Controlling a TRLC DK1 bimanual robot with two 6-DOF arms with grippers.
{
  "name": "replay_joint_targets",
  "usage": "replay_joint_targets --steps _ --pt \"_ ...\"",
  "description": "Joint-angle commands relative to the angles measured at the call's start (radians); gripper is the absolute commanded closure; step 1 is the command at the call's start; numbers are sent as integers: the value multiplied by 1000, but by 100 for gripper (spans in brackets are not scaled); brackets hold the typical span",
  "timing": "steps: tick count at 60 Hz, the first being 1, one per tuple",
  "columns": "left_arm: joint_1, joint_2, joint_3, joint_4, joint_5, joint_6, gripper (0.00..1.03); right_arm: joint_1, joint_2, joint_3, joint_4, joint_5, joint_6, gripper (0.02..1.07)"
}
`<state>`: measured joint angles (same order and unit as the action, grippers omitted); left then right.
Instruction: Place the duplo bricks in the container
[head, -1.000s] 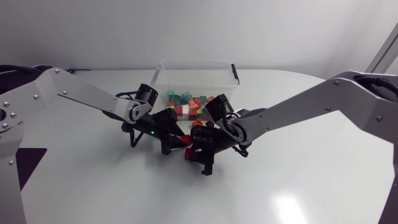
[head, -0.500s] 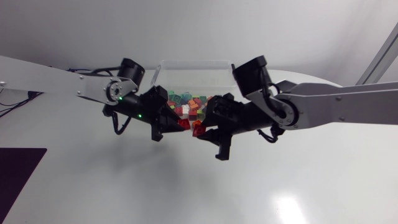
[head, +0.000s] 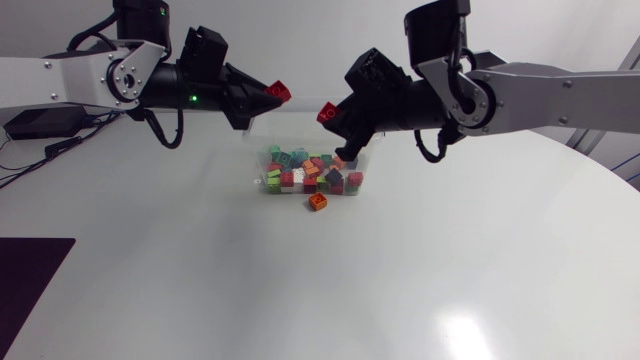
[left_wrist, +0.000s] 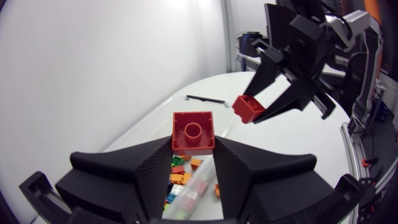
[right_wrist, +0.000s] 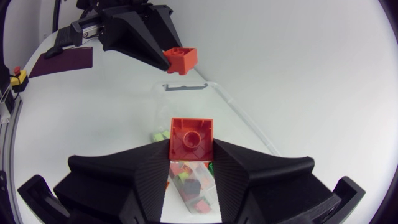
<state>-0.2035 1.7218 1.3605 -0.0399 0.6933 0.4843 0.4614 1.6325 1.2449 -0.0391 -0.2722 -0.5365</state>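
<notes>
Both arms are raised over the clear container (head: 362, 158), which holds several coloured duplo bricks. My left gripper (head: 272, 95) is shut on a red brick (head: 278, 91), seen between its fingers in the left wrist view (left_wrist: 193, 132). My right gripper (head: 332, 115) is shut on another red brick (head: 326, 114), also gripped from both sides in the right wrist view (right_wrist: 191, 138). The two grippers face each other a short gap apart. Each wrist view shows the other arm's brick ahead (left_wrist: 249, 109) (right_wrist: 181, 60). One orange brick (head: 318, 202) lies on the table just in front of the container.
A dark mat (head: 35, 265) lies at the table's near left edge. White tabletop (head: 450, 260) stretches in front of and to the right of the container.
Both arms have lifted from the table surface in front of the container to high above it, each carrying its red brick. The left gripper's fingers tightened on its brick.
</notes>
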Motion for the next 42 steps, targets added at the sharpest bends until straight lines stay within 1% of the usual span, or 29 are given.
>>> replay_joint_targets --steps 1,2,6,10,13,15,17,18,21,22,26,28,37,42 --pt "18 84 51 69 -35 -115 77 -10 72 39 34 34 52 83" --pt "19 102 61 97 -48 -138 77 -12 82 45 42 42 53 83" --pt "19 147 91 129 -98 -156 76 -12 128 79 51 68 67 82" --pt "12 183 112 143 -136 -162 70 -7 170 103 87 103 79 81" --pt "-2 200 112 172 -179 -162 64 -1 202 126 99 131 84 75" --pt "-8 208 114 181 -193 -162 59 3 222 139 110 157 82 67" --pt "-16 217 112 196 -219 -159 48 8 247 157 120 179 82 52" --pt "-20 223 111 213 -248 -158 39 8 256 165 122 188 84 46" --pt "-27 228 109 227 -281 -156 25 13 273 182 134 217 92 29" --pt "-28 229 111 227 -290 -158 19 14 276 185 142 225 98 24" --pt "-27 222 107 229 -313 -161 9 19 276 188 156 251 109 10" --pt "-22 211 103 229 -314 -165 5 20 271 188 156 260 118 7" --pt "26 104 37 227 -313 -205 5 28 214 172 130 341 159 7" --pt "58 25 -17 229 -313 -205 5 28 159 145 88 349 213 7"
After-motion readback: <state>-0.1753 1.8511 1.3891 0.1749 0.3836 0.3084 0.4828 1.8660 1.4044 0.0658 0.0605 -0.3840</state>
